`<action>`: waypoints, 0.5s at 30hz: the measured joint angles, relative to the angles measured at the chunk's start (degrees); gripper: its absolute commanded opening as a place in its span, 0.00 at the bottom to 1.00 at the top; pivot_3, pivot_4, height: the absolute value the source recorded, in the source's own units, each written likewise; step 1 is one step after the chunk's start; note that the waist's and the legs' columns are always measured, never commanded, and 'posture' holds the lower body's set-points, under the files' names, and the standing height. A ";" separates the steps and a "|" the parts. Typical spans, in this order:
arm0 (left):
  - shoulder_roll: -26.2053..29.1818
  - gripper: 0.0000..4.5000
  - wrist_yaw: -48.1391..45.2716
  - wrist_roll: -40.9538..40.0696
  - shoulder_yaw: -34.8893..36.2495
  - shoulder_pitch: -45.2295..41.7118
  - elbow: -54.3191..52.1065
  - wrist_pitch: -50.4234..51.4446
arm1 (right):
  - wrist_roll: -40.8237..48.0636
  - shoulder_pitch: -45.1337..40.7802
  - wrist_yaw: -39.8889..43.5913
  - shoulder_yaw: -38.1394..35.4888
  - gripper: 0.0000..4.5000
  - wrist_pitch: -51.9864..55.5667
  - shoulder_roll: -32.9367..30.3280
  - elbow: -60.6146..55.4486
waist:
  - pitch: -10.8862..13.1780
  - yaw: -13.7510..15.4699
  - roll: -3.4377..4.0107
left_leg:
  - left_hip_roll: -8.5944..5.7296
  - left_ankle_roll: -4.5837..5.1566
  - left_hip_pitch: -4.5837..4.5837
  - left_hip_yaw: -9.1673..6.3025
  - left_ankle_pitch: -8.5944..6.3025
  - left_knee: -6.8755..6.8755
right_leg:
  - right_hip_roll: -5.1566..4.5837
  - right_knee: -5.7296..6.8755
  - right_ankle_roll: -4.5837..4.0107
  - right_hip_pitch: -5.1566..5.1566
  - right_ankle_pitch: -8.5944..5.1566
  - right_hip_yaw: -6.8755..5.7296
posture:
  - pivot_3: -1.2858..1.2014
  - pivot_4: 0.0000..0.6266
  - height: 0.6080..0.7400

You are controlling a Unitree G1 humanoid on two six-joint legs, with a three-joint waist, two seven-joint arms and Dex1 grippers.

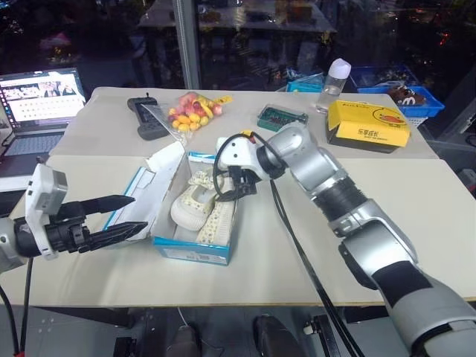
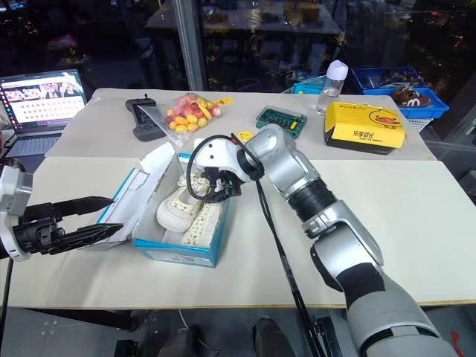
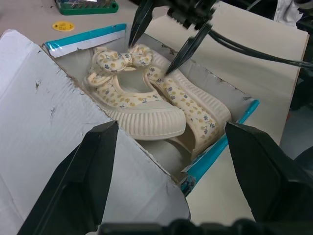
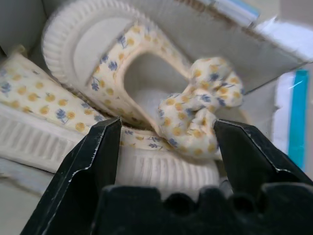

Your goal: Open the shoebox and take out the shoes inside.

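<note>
The blue shoebox stands open on the white table, its lid swung up to the left with the white inside showing. Inside lie the shoes, cream with small flower print, ribbed pale soles and bows. My right gripper reaches down into the box from the right, open, its fingers either side of a bow without closing on it. At the left of the box, by the lid's edge, my left gripper is open and holds nothing.
At the table's back stand a yellow box, a water bottle, a green case, a bag of fruit and a black remote. A laptop sits far left. A black cable trails from my right wrist.
</note>
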 measured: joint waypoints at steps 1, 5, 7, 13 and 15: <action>-0.07 0.82 0.08 0.01 0.25 0.13 -0.23 0.28 | -0.75 -0.44 -0.11 0.17 0.79 -1.23 0.10 1.17 | 0.00 0.00 0.00 | 0.00 0.00 0.02 0.00 0.00 0.00 | 0.00 0.00 0.00 0.02 0.00 0.00 | 0.52 0.24 0.87; -0.57 0.82 0.19 0.02 1.12 0.30 -0.97 1.01 | -2.39 -1.21 -0.45 0.87 0.79 -4.21 0.11 3.48 | -0.02 0.00 -0.04 | 0.00 -0.01 0.29 -0.01 0.00 0.03 | 0.00 0.01 0.14 0.31 -0.02 -0.01 | 0.52 0.24 0.87; -0.68 0.82 0.26 0.06 1.15 0.43 -1.03 1.38 | -3.80 -1.35 -0.89 1.84 0.79 -6.04 -0.05 4.24 | -0.02 0.07 -0.04 | 0.00 -0.01 0.54 -0.01 0.00 0.05 | 0.00 -0.03 0.37 0.63 -0.15 -0.04 | 0.52 0.24 0.87; -0.92 0.82 0.31 0.63 1.89 0.61 -1.06 1.51 | -6.47 -1.34 -1.54 2.54 0.79 -8.30 -0.10 4.79 | -0.08 0.22 -0.13 | -0.05 -0.25 1.27 -0.01 -0.15 0.06 | -0.13 -0.09 -0.03 1.34 -0.33 -0.05 | 0.52 0.24 0.87; -0.95 0.82 0.32 0.76 2.03 0.61 -1.07 1.51 | -6.62 -1.19 -1.39 2.31 0.79 -8.16 -0.10 4.62 | -0.09 0.23 -0.14 | -0.05 -0.41 1.30 -0.01 -0.25 0.06 | -0.13 -0.09 -0.04 1.39 -0.32 -0.06 | 0.52 0.24 0.87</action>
